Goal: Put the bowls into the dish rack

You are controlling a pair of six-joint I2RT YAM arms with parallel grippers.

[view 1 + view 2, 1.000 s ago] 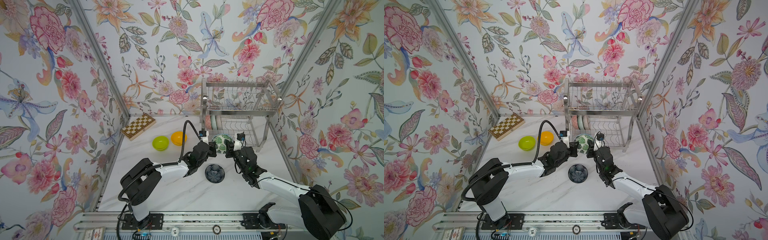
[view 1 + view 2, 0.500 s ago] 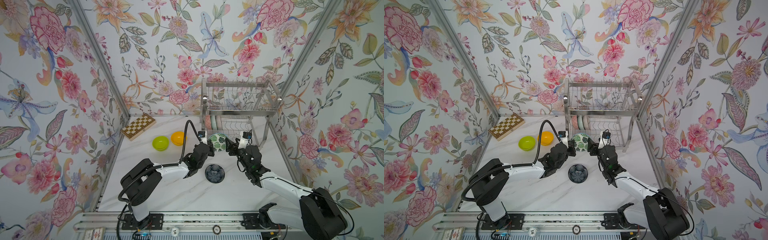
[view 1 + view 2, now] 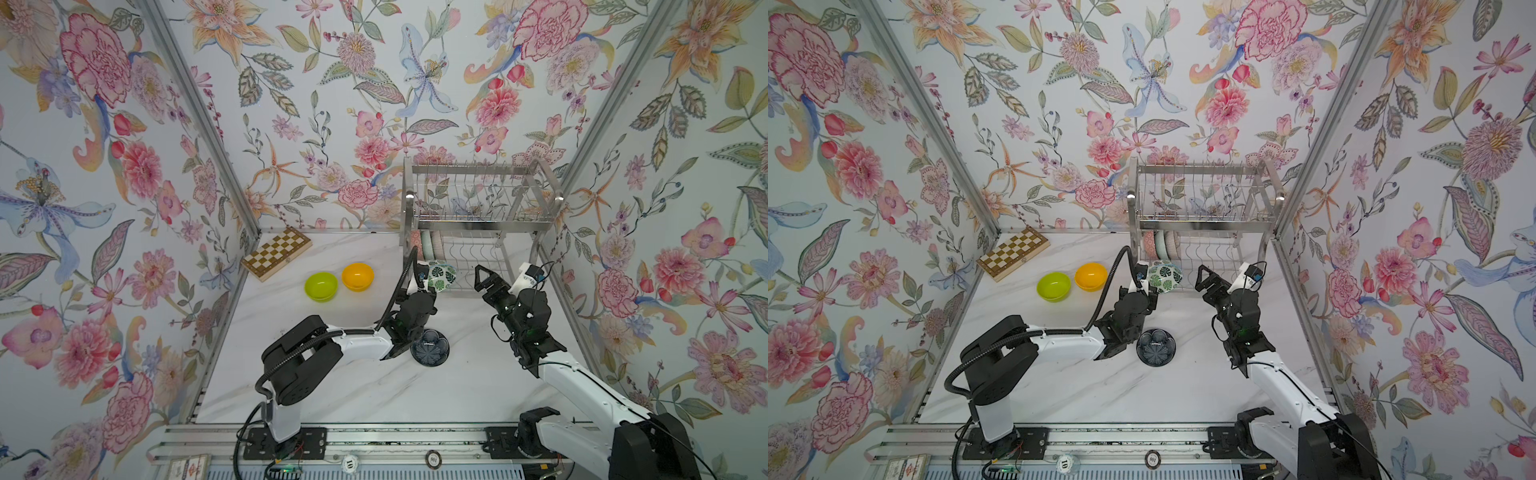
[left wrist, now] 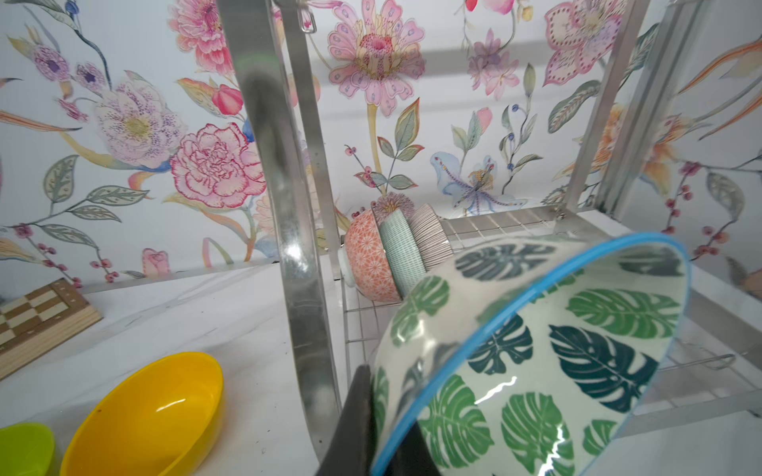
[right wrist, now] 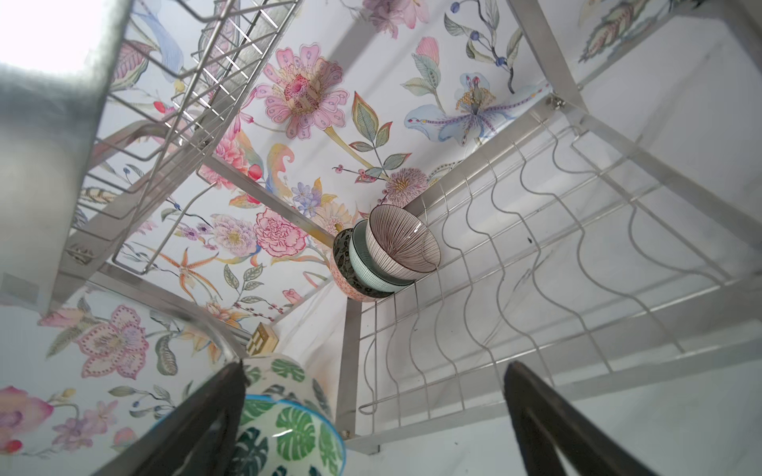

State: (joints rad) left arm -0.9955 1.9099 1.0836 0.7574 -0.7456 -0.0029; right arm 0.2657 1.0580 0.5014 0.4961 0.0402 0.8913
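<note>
The left arm reaches low toward the dish rack (image 3: 478,226); the left gripper (image 3: 424,284) is clamped on the tilted leaf-patterned bowl's (image 3: 441,275) rim beside the rack's front-left leg. The right gripper (image 3: 500,279) is angled up before the rack's lower shelf, jaws wide and empty.

Both arms stretched from the near edge of the worktop (image 3: 457,395) toward its far side, the left tool (image 3: 424,284) clamped on the leaf-patterned bowl (image 3: 441,275), the right tool (image 3: 500,277) beside it, jaws spread wide, empty.
</note>
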